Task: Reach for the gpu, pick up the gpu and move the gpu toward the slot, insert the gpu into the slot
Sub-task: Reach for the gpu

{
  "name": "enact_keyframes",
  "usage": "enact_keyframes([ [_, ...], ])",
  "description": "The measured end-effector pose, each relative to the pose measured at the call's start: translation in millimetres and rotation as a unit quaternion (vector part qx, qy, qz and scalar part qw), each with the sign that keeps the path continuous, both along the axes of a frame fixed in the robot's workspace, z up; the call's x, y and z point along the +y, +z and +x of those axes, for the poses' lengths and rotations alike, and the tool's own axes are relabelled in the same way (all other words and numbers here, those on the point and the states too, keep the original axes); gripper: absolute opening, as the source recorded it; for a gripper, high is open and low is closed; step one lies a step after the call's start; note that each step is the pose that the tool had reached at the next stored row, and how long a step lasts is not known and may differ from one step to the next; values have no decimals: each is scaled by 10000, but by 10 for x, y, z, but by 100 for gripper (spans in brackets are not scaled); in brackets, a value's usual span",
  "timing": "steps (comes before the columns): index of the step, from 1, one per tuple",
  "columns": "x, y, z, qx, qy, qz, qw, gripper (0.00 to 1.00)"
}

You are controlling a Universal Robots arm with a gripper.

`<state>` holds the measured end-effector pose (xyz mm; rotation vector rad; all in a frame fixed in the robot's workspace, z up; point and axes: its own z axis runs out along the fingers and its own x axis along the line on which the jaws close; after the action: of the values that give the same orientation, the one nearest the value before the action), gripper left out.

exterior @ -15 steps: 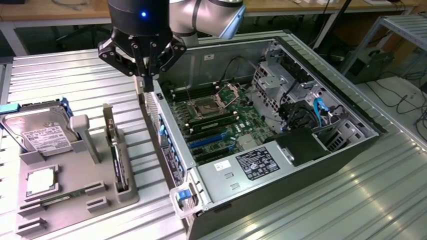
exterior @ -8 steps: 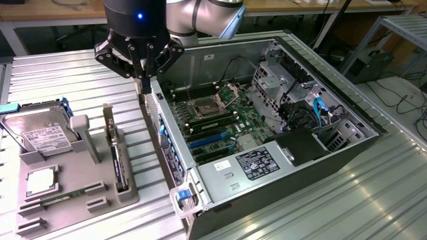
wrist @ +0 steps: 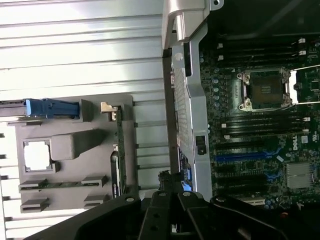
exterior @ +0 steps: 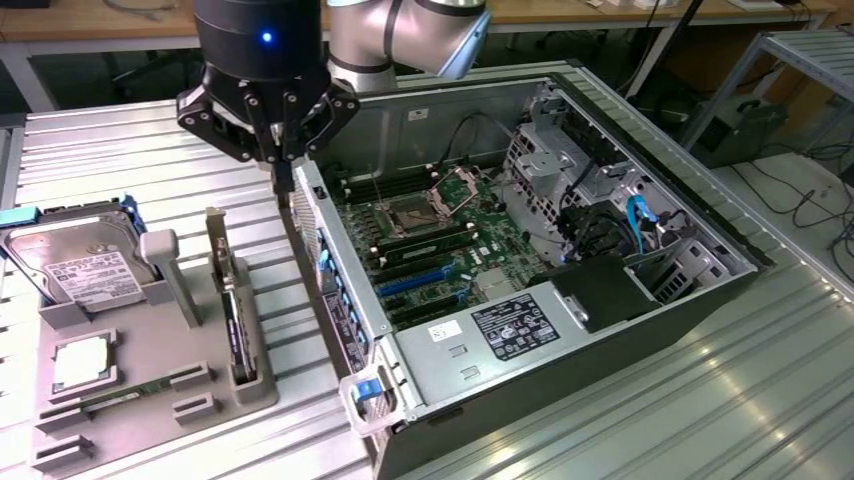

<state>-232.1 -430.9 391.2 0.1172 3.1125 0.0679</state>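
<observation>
Gpu (exterior: 236, 320) stands on its long edge in a groove of the gray holder (exterior: 134, 430) on the ribbed metal bench (exterior: 667, 400), its pale bracket end pointing away from us and nothing gripping it. Close to us in the same holder lie a small green memory stick (exterior: 127, 397) and a square processor chip (exterior: 80, 362), and just behind them a silver-labelled hard drive (exterior: 91, 270) sits upright in its cradle. To the exterior view's right of the holder we see the open computer case (exterior: 587, 385) lying on its side, with the labelled power supply (exterior: 514, 325) at its near end. Past that comes the green motherboard (exterior: 481, 240), where the slot (exterior: 410, 281), a long blue strip, is free and has no card in it. A little farther in is the square metal processor socket (exterior: 407, 215). Beyond the card's bracket end, the tool (exterior: 283, 180) hangs over the case's wall on the holder's side, between the holder and the motherboard, well apart from the card. Its fingers are pressed together and we see nothing held between them. Behind it the gray arm (exterior: 400, 35) rises out of frame.
</observation>
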Motion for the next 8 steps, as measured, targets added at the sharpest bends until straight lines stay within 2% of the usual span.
enact_keyframes([
  [8, -51, -4, -99, 0, 3, 0, 10000, 11],
])
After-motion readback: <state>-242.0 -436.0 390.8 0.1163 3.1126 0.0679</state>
